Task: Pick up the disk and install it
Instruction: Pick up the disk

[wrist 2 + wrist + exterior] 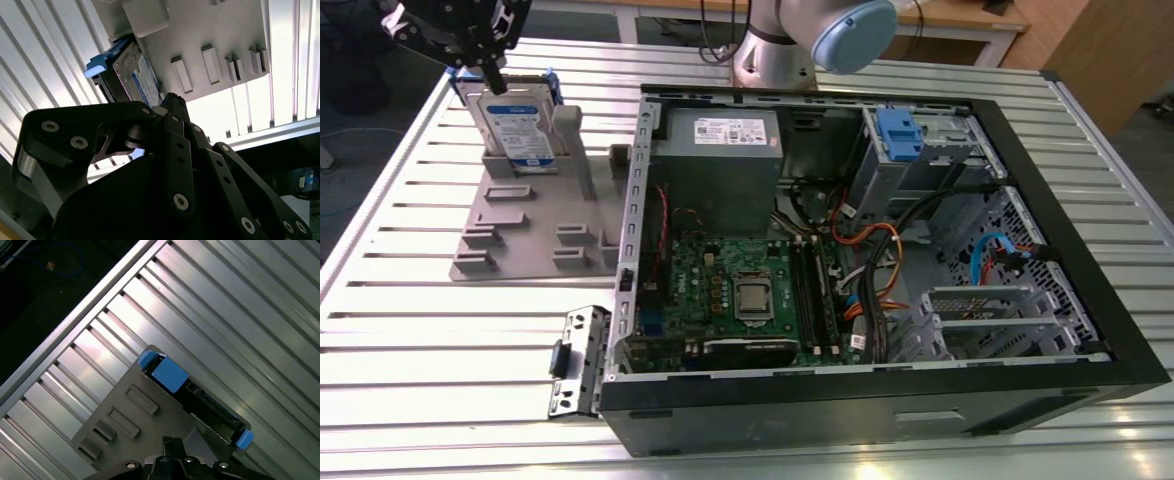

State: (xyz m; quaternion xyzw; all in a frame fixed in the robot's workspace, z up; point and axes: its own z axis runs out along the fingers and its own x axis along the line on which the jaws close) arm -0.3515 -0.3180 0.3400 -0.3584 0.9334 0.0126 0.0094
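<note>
One disk (518,125) stands upright in a slot of the one grey stand (520,225) on the slatted surface (400,330), to the exterior view's left of one open computer case (854,230). My gripper (486,75) hangs at the disk's top edge; it is shut on nothing, and the stand hides the disk's foot

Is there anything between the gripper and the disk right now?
Nothing visible. In the exterior view the gripper is right at the top edge of the disk, which stands upright in the grey stand.
</note>
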